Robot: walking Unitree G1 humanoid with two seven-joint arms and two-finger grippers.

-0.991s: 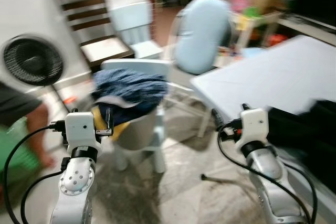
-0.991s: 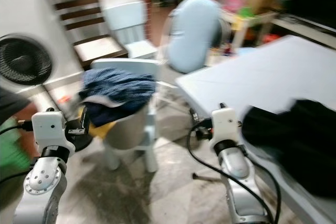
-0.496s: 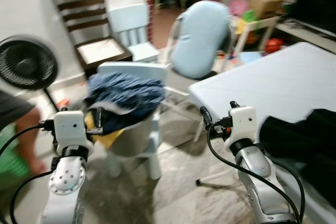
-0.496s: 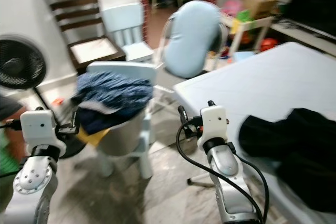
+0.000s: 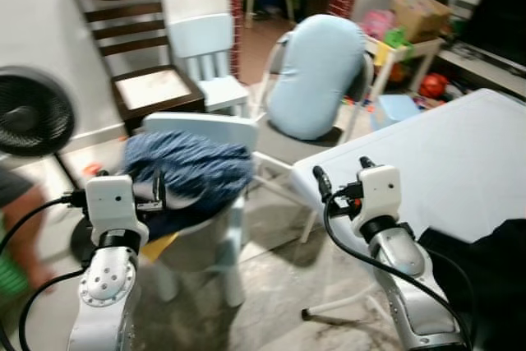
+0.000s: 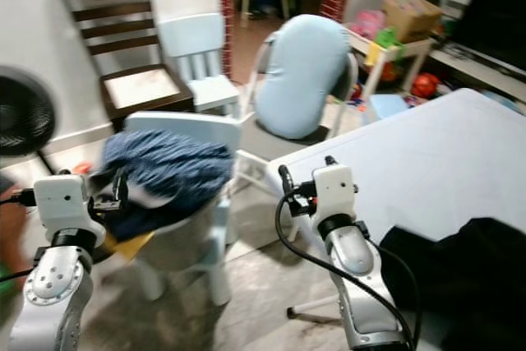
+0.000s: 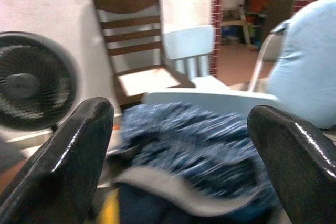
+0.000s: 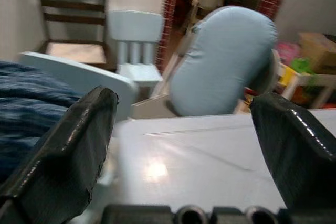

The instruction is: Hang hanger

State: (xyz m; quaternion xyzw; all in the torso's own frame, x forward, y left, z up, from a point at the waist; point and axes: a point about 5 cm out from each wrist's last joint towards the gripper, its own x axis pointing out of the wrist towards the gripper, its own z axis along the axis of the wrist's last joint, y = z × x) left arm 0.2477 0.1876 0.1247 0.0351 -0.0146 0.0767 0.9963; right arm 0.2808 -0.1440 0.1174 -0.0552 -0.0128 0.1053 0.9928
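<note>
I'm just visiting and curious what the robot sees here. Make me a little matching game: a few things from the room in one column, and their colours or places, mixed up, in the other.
Things:
1. wooden chair
2. big cushion
3. pile of clothes
4. fan

Descriptions:
A. pale blue, leaning upright on a metal-framed chair
B. black, round, at the robot's far left
C. dark brown, against the white wall
D. dark blue, heaped on a small light chair

Pairs: 1-C, 2-A, 3-D, 4-B
</note>
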